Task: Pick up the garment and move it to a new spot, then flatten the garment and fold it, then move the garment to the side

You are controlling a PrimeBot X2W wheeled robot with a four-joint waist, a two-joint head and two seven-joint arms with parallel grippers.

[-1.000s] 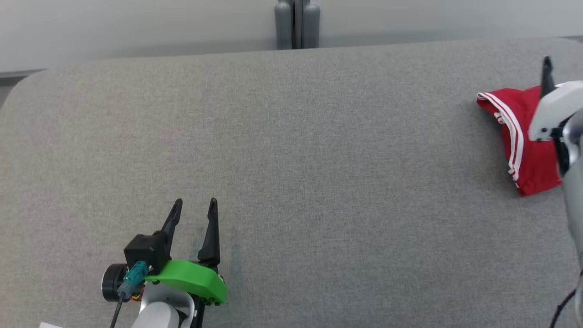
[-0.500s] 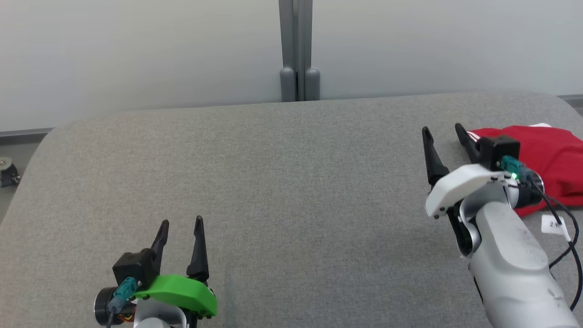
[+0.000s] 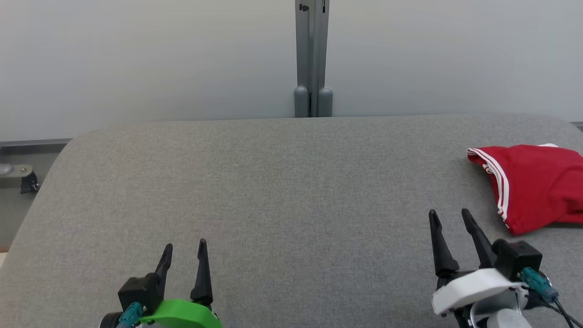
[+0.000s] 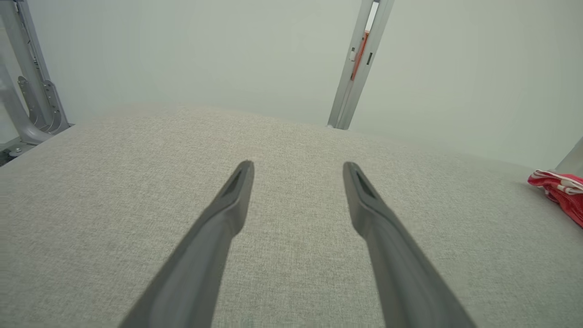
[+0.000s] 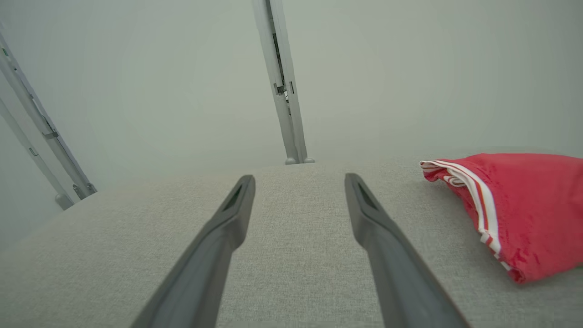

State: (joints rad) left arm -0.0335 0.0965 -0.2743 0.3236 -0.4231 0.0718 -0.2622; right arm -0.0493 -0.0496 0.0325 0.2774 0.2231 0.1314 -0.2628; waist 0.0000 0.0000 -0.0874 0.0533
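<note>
Garment (image 3: 537, 187) lies on tabletop (image 3: 291, 182), just ahead-right of right end effector (image 3: 448, 212), not touching; well apart from left end effector (image 3: 185, 243). Both spread, empty.

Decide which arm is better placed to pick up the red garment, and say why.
Right. The right gripper, open, sits close to the red garment at the right of the grey table; the left gripper, also open, is far off across it.

One garment (image 3: 537, 187) (red), one table (image 3: 273, 182), and two hands: left hand (image 3: 185, 243), right hand (image 3: 448, 211).
</note>
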